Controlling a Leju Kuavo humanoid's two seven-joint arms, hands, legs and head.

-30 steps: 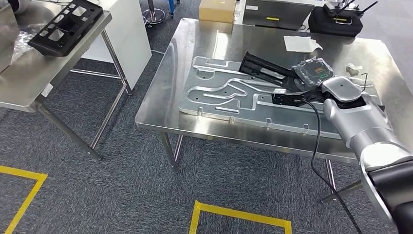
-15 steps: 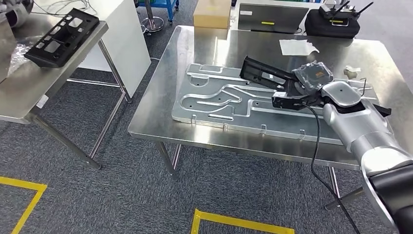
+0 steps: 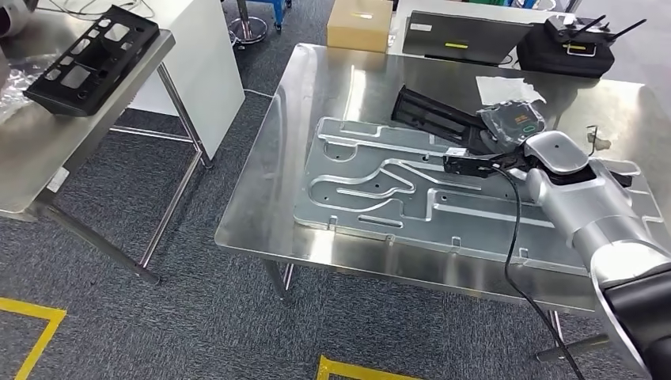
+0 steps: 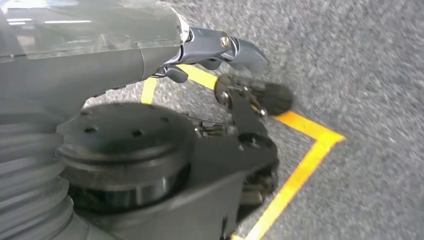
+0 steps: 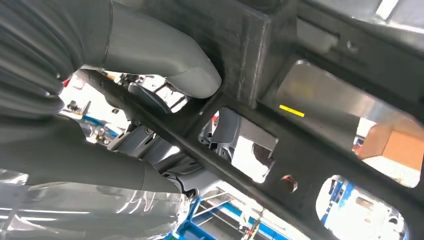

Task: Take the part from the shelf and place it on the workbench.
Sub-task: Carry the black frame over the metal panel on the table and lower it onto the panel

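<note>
The right hand (image 3: 497, 150) has its fingers clamped on the black perforated plastic part (image 3: 437, 115), held over the silver embossed metal plate (image 3: 411, 190) toward two o'clock on the steel tabletop (image 3: 269, 206). The left hand (image 4: 235, 95) hangs over grey carpet, fingers loosely apart, holding nothing.

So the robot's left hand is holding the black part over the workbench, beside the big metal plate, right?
Not the left: the head view shows the right hand holding the black part over the workbench, above the big metal plate rather than beside it.
</note>
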